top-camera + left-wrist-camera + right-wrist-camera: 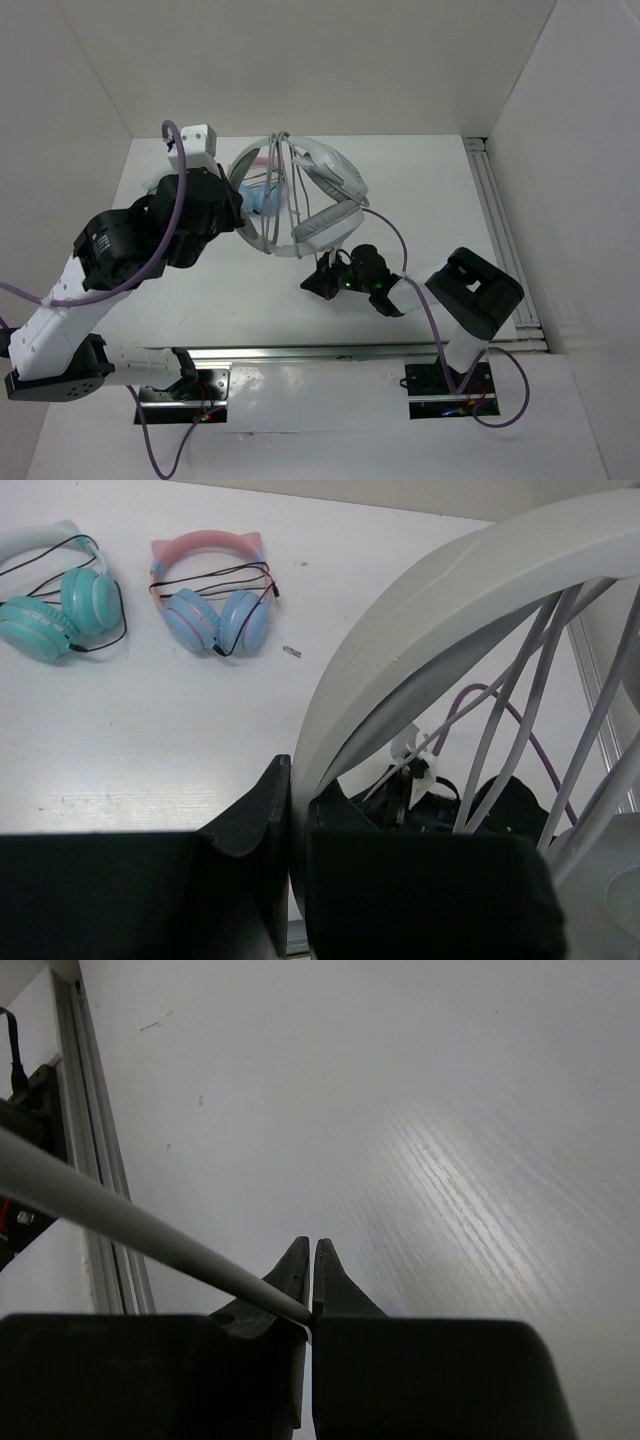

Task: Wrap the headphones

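Note:
The light-grey headphones (325, 190) are held up above the table, their wide headband (450, 610) arching across the left wrist view. The thin grey cable (283, 190) runs in several loops across the headband and cups; its strands (520, 700) also show in the left wrist view. My left gripper (238, 203) is shut on the middle of the headband. My right gripper (318, 282) sits just below the lower ear cup (322, 228). It is shut on the cable (130, 1225), which runs taut up and to the left from its jaws (312, 1260).
A teal pair of headphones (55, 605) and a pink-banded blue pair (215, 605) lie on the table at the back left, each with a black cable. In the top view the teal pair is mostly hidden behind my left gripper, and the blue pair shows through the held headphones. A metal rail (500, 230) runs along the table's right side. White walls enclose the table.

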{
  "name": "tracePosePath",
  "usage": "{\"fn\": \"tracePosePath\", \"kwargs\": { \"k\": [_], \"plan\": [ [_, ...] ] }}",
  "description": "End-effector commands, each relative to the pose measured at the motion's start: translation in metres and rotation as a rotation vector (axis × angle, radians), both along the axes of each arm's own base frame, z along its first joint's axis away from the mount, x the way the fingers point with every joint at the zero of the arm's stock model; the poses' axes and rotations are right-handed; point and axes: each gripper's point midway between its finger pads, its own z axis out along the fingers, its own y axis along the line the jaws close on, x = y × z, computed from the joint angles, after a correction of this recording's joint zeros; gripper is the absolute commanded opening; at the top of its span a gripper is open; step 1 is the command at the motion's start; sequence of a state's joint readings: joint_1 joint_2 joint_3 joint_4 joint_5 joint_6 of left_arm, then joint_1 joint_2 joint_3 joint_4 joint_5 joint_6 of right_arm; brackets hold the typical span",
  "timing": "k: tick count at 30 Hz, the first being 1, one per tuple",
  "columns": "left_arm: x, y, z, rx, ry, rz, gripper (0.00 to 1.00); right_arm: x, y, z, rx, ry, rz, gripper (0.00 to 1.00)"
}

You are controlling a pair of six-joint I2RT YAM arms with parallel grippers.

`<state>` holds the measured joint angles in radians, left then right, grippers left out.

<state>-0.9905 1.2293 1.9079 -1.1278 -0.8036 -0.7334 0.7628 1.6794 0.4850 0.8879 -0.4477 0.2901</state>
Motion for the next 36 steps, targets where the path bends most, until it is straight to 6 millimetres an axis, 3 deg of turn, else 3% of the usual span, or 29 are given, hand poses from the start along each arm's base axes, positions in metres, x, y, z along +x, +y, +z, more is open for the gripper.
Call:
{"fn": "tracePosePath", "kwargs": {
  "k": [1,4,7,8,11,12,13,14,15,16,17,18,19,20,22,24,28,29,30,31,32,36],
  "plan": [
    [0.010,0.019,0.041,-0.239,-0.105,0.153,0.00,0.012,0.007,0.021,0.059,-0.078,-0.051,0.00],
    [0.026,0.037,0.029,-0.239,-0.074,0.262,0.00,-0.003,0.007,0.024,0.051,-0.098,-0.078,0.00],
    [0.047,0.037,0.012,-0.269,-0.015,0.242,0.00,-0.031,0.010,0.028,0.003,-0.116,-0.123,0.00],
    [0.052,0.036,0.006,-0.278,-0.002,0.238,0.00,-0.042,0.012,0.044,0.037,-0.136,-0.130,0.00],
    [0.061,0.040,-0.012,-0.268,0.028,0.258,0.00,-0.080,0.019,0.050,0.008,-0.168,-0.179,0.00],
    [0.065,0.041,-0.019,-0.262,0.043,0.274,0.00,-0.108,0.024,0.052,-0.018,-0.174,-0.133,0.00],
    [0.068,0.043,-0.022,-0.251,0.043,0.290,0.00,-0.109,0.030,0.067,-0.014,-0.196,-0.180,0.00],
    [0.074,0.045,-0.031,-0.225,0.057,0.317,0.00,-0.118,0.035,0.071,-0.030,-0.205,-0.174,0.00],
    [0.077,0.048,-0.033,-0.209,0.054,0.340,0.00,-0.141,0.044,0.076,-0.043,-0.222,-0.126,0.00],
    [0.081,0.053,-0.043,-0.183,0.073,0.366,0.00,-0.143,0.040,0.071,-0.122,-0.242,-0.149,0.00],
    [0.085,0.055,-0.052,-0.165,0.091,0.379,0.00,-0.150,0.051,0.096,-0.100,-0.265,-0.152,0.00],
    [0.088,0.060,-0.065,-0.122,0.109,0.407,0.00,-0.170,0.049,0.095,-0.155,-0.299,-0.119,0.00],
    [0.092,0.067,-0.075,-0.085,0.127,0.429,0.00,-0.175,0.050,0.103,-0.165,-0.324,-0.132,0.00],
    [0.092,0.070,-0.083,-0.054,0.138,0.438,0.00,-0.176,0.053,0.125,-0.148,-0.347,-0.169,0.00],
    [0.095,0.084,-0.108,0.032,0.179,0.477,0.00,-0.189,0.050,0.151,-0.172,-0.407,-0.197,0.00],
    [0.095,0.087,-0.129,0.087,0.229,0.469,0.00,-0.193,0.044,0.169,-0.193,-0.456,-0.236,0.00],
    [0.089,0.062,-0.173,0.146,0.347,0.247,0.00,-0.179,0.022,0.207,-0.315,-0.593,-0.369,0.00],
    [0.082,0.058,-0.187,0.204,0.383,0.186,0.00,-0.177,0.011,0.202,-0.409,-0.662,-0.377,0.00],
    [0.076,0.057,-0.188,0.217,0.379,0.163,0.00,-0.168,0.002,0.222,-0.424,-0.702,-0.464,0.00],
    [0.070,0.043,-0.192,0.227,0.374,0.092,0.00,-0.164,-0.003,0.224,-0.437,-0.708,-0.506,0.00],
    [0.060,0.042,-0.205,0.290,0.401,0.030,0.00,-0.157,-0.018,0.223,-0.534,-0.796,-0.530,0.00],
    [0.032,0.027,-0.224,0.395,0.465,-0.127,0.00,-0.148,-0.034,0.244,-0.593,-0.875,-0.590,0.00]
  ]
}}
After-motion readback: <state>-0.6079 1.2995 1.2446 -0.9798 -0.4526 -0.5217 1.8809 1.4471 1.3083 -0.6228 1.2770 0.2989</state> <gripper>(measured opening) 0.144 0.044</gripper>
